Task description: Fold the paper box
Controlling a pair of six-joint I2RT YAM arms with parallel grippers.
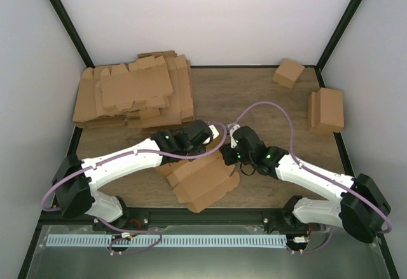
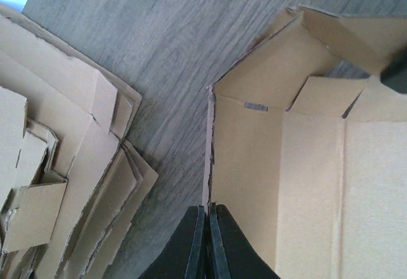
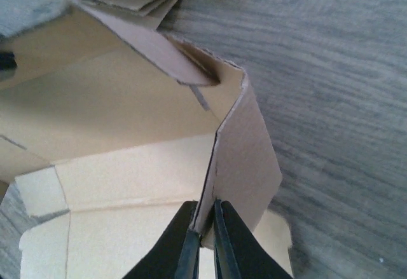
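Note:
The paper box (image 1: 200, 180) is a brown cardboard sheet, partly folded, lying near the table's front edge between my two arms. My left gripper (image 1: 213, 133) is at its far side. In the left wrist view, that gripper (image 2: 208, 210) is shut on the top edge of an upright side wall of the paper box (image 2: 305, 164). My right gripper (image 1: 233, 156) is at the box's right end. The right wrist view shows the right gripper (image 3: 203, 225) shut on a raised end flap of the paper box (image 3: 245, 158), which stands up between its fingers.
A pile of flat brown blanks (image 1: 133, 95) covers the back left of the table; its edge shows in the left wrist view (image 2: 57, 183). A small cube-like box (image 1: 288, 73) and a larger folded box (image 1: 327, 108) sit at the back right.

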